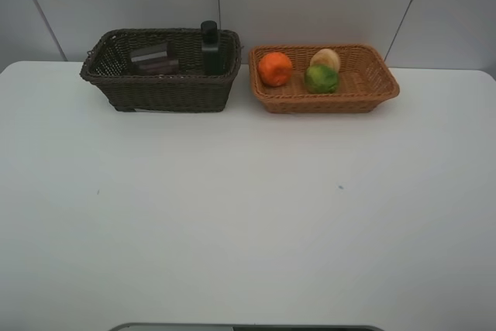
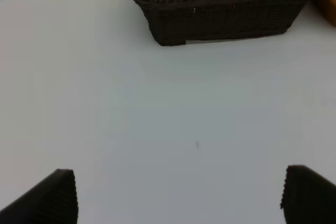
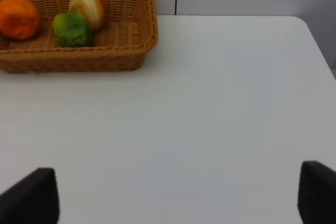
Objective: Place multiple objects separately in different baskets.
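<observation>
The deep dark brown basket stands at the back left. In it the dark rectangular bottle stands upright beside other dim items that I cannot make out. To its right, the shallow orange-tan basket holds the orange, the peach and the green fruit. No arm shows in the exterior high view. My left gripper is open and empty over bare table, short of the dark basket. My right gripper is open and empty, well back from the tan basket.
A white table spreads in front of both baskets, and a grey panelled wall rises behind them. A corner of the tan basket shows in the left wrist view. The table's right edge shows in the right wrist view.
</observation>
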`<action>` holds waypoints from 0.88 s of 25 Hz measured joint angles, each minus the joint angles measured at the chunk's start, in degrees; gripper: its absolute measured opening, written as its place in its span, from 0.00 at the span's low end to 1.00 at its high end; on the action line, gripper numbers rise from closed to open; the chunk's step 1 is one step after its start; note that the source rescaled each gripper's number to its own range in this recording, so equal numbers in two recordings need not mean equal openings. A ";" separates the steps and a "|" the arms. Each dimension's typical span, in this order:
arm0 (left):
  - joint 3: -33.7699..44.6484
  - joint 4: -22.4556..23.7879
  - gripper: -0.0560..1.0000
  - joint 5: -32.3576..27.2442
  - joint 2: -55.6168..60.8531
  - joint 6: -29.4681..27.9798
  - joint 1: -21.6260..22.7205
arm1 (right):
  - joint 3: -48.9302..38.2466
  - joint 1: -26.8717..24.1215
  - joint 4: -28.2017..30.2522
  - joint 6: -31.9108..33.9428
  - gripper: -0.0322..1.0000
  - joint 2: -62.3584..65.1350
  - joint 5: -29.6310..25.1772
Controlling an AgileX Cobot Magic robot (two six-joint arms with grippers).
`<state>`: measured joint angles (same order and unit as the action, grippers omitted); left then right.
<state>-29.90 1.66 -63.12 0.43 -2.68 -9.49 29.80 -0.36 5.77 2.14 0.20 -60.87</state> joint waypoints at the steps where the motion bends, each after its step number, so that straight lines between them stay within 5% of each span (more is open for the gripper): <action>1: 0.50 -0.16 1.00 0.84 0.00 0.00 0.00 | 0.00 0.00 0.00 0.00 0.93 0.00 0.00; 22: 1.04 -0.32 1.00 1.94 0.00 0.04 0.00 | 0.00 0.00 0.00 0.00 0.93 0.00 0.00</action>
<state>-28.86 1.34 -61.19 0.43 -2.64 -9.49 29.80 -0.36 5.77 2.14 0.20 -60.87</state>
